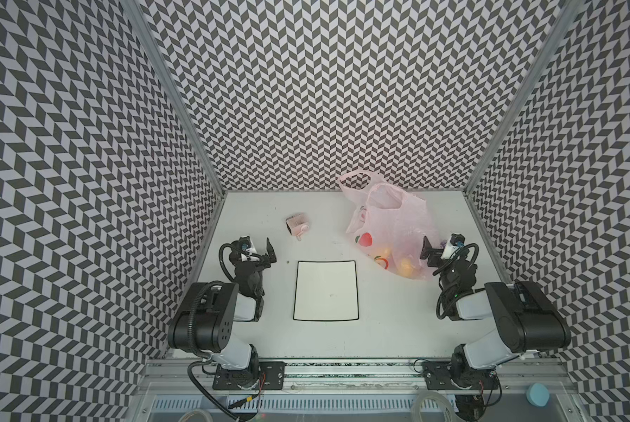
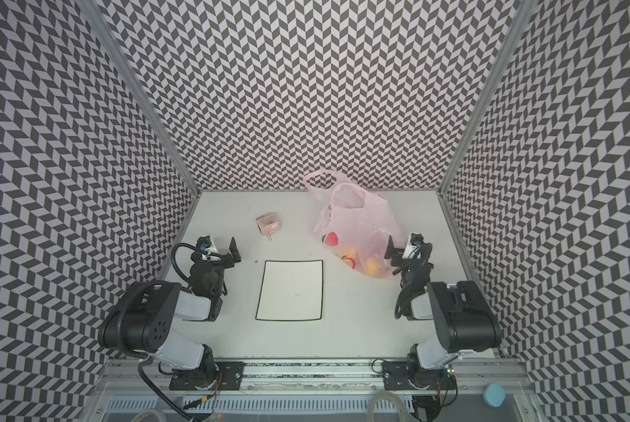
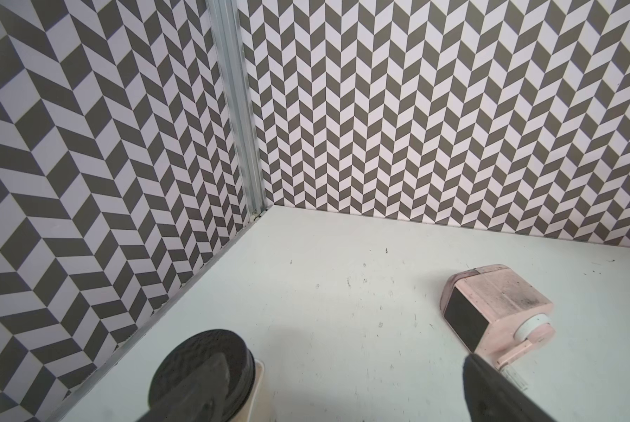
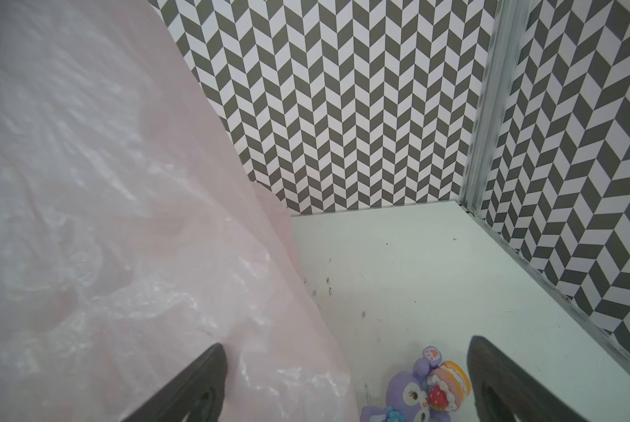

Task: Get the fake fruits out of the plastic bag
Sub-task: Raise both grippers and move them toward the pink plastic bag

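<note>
Nearest me, the white plate (image 1: 326, 261) holds no fruit. The left gripper (image 1: 259, 251) and right gripper (image 1: 437, 252) both stand with jaws apart, empty, the right just beside the plastic bag (image 1: 390, 215). The fake fruits (image 1: 406, 267) I can see lie inside it at the near end, so I judge that removal has not begun.

Crank toy (image 1: 297, 223), white plate (image 1: 326, 292), purple figure (image 4: 408, 396)

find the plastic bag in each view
In a top view: plastic bag right of centre, near the back wall.
In a top view: plastic bag, same spot.
Left wrist: not in it.
Right wrist: close up, beside the right gripper.
Shared landmark: the right gripper.
</note>
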`<state>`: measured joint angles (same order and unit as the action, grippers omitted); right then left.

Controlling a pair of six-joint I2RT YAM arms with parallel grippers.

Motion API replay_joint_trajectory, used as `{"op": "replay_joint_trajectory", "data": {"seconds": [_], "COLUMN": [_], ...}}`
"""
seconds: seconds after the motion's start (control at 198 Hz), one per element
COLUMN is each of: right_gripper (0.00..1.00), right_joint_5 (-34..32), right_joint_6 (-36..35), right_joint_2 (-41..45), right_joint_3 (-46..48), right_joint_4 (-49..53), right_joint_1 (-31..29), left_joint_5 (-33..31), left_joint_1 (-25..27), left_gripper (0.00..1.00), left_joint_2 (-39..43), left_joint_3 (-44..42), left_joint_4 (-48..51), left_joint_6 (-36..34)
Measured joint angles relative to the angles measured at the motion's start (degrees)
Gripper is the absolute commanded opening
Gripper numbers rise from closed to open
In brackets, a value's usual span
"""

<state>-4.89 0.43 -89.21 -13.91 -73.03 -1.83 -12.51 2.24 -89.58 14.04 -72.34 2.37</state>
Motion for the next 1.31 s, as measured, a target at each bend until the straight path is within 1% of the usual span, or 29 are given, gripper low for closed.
{"op": "replay_joint_trajectory", "data": {"seconds": [0.747,0.854,0.919,0.995,1.071,1.151,1.222,1.258,1.308], "right_gripper": [1.00,0.99,0.99,1.00,1.00,0.99,0.99,1.00,0.96], "right_joint_5": [0.2,0.3,0.0,-1.0,-2.2,-2.8,-0.5,1.8,5.7], "right_joint_6": [0.0,0.0,0.1,1.2,3.2,6.2,7.7,8.5,9.6], "right_joint_2": [0.0,2.0,6.3,13.1,20.6,26.8,30.0,30.9,31.5], "right_joint_3": [0.0,1.8,2.3,1.8,-0.9,-6.6,-12.8,-15.9,-19.9], "right_joint_4": [-0.8,-0.1,3.3,8.2,16.4,27.0,37.2,41.6,47.6], "right_joint_1": [0.0,0.0,0.0,0.0,0.0,0.0,0.1,0.1,0.1], "left_joint_5": [0.0,0.2,0.2,0.2,0.9,2.5,5.3,7.1,10.1], "left_joint_1": [0.0,0.0,0.2,0.8,1.1,1.2,1.2,1.2,1.2], "left_gripper": [1.00,1.00,1.00,1.00,1.00,1.00,1.00,1.00,1.00], "left_joint_2": [0.0,1.2,5.0,12.1,18.3,22.3,23.7,23.7,23.6], "left_joint_3": [0.0,-0.7,-0.8,-0.5,1.3,5.0,9.6,11.8,14.6], "left_joint_4": [0.0,0.4,3.4,7.6,11.6,16.4,21.5,23.6,26.8], "left_joint_6": [0.0,-0.3,-0.5,-1.0,-1.4,-1.7,-2.2,-2.4,-2.6]}}
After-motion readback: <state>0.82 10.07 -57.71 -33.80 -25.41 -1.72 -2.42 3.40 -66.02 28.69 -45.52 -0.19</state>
